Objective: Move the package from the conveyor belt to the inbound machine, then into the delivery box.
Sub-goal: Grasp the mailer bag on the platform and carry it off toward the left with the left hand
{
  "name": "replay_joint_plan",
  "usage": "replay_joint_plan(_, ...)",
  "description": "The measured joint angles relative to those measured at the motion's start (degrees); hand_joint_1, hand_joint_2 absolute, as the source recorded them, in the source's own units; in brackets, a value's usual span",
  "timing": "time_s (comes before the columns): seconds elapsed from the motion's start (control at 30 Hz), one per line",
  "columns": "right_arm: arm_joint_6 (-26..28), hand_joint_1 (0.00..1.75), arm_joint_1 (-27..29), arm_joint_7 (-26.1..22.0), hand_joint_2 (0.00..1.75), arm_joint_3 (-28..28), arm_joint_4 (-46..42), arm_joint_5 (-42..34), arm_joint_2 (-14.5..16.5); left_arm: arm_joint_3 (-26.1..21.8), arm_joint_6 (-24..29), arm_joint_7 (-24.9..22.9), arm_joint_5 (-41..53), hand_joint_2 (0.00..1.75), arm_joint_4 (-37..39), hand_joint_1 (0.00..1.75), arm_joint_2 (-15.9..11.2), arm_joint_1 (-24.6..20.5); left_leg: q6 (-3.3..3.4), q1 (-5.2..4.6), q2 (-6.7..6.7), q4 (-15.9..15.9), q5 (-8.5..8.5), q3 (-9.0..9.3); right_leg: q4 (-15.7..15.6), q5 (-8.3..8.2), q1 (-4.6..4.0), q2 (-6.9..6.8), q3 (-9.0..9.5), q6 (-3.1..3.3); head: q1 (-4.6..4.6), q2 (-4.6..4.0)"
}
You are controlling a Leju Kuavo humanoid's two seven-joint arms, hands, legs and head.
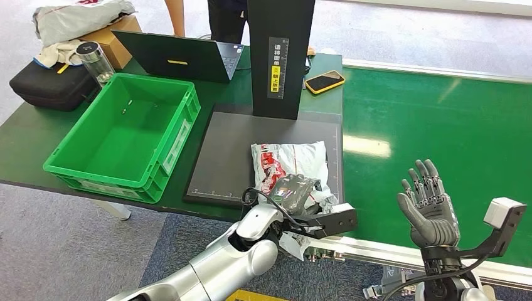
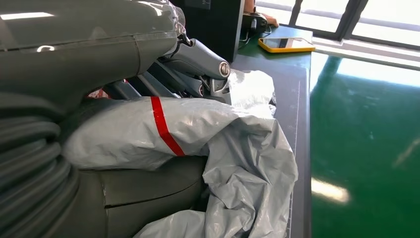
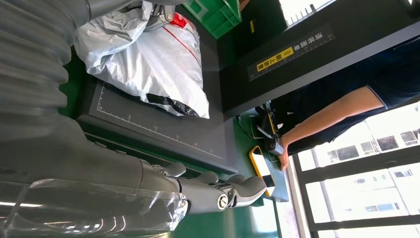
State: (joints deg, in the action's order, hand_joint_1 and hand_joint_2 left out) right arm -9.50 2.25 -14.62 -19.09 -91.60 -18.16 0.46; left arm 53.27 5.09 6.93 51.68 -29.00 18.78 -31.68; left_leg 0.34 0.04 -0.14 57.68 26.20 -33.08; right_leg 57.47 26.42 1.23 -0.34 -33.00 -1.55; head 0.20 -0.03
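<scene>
A crumpled grey-white plastic package point(image 1: 292, 163) with red print lies on the black plate point(image 1: 219, 157) of the inbound machine, in front of its black upright column point(image 1: 279, 56). My left hand point(image 1: 295, 191) grips the package's near end. In the left wrist view the package point(image 2: 237, 148) sits between the fingers point(image 2: 198, 59) above and the thumb below. My right hand point(image 1: 430, 207) is held up over the green conveyor belt point(image 1: 439, 132), open with fingers apart and nothing in it. The right wrist view looks across at the package point(image 3: 153, 64). The green delivery box point(image 1: 125, 135) stands left of the plate.
Behind the box and plate are an open laptop point(image 1: 182, 56), a phone in a yellow case point(image 1: 324, 81), a black bag point(image 1: 50, 84) and a clear bottle point(image 1: 94, 59). A person point(image 1: 219, 19) stands at the table's far side.
</scene>
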Motion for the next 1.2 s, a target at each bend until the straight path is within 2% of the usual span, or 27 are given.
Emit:
replay_joint_plan(0.23,-0.3,0.00,0.1,0.0,1.75,0.0,0.0,0.0,0.0,-0.3,1.4,1.0,-1.4,1.75,-3.7,1.75,-0.1,0.2,0.00,0.00,0.00,0.0,0.00,-0.01,0.0,0.00,0.00,0.00,0.00,0.00,-0.01,0.00)
replay_joint_plan(0.43,-0.8,0.00,0.2,0.0,1.75,0.0,0.0,0.0,-0.1,-1.3,1.3,1.2,-3.9,1.75,-13.1,1.75,-1.7,1.7,0.00,0.00,0.00,0.0,0.00,-0.02,0.0,0.00,0.00,0.00,-0.01,0.00,-0.01,0.00)
replay_joint_plan(0.7,0.1,0.00,1.7,-0.2,1.75,-0.3,-1.4,-0.3,-0.2,-2.7,0.4,1.0,-7.2,1.75,-30.6,1.75,-5.8,4.9,0.00,0.00,0.00,0.0,0.00,-0.03,0.0,0.01,-0.01,0.00,-0.03,0.01,0.00,0.00)
replay_joint_plan(0.9,-0.1,0.00,3.5,-0.1,1.75,-0.9,-3.0,-0.4,-0.2,-5.0,1.9,1.0,-10.8,1.75,-43.7,1.75,-9.8,6.7,0.00,0.01,0.01,0.0,0.00,-0.03,0.0,0.01,-0.01,0.01,-0.02,0.01,-0.01,0.01)
replay_joint_plan(1.2,-0.5,0.00,4.7,0.3,1.75,-1.4,-4.6,-0.7,0.0,-9.2,5.2,0.9,-14.3,1.75,-57.4,1.75,-13.8,9.1,0.00,0.01,0.01,0.0,0.00,-0.03,0.0,0.01,-0.01,0.01,-0.02,0.01,0.00,0.01)
